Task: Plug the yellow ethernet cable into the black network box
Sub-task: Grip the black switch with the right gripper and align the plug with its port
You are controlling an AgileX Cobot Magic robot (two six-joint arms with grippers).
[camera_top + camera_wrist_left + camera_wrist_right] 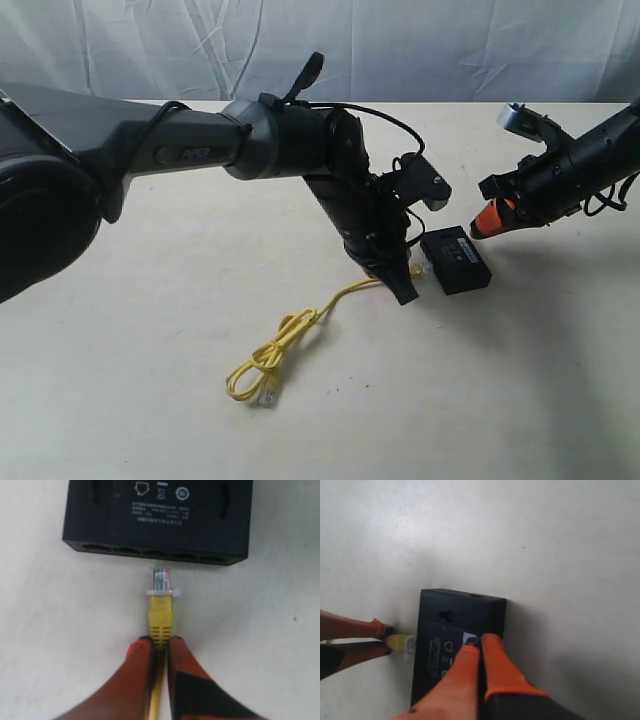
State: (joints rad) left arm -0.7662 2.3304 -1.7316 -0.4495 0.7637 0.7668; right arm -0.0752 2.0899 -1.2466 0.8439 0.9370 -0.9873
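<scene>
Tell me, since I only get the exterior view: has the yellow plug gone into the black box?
Observer: Not yet. The left wrist view shows the clear plug just short of the port row of the black network box, not touching.
Operator: What's holding it?
Observer: The left end effector pinches the yellow ethernet cable right behind that plug.
Operator: And the other arm?
Observer: The right end effector is shut, tips over the box's top; contact is unclear.

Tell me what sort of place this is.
Probably a robot lab test bench: a bare pale table, a creased white cloth backdrop, and a left arm and right arm working over a yellow ethernet cable and a black network box.
</scene>
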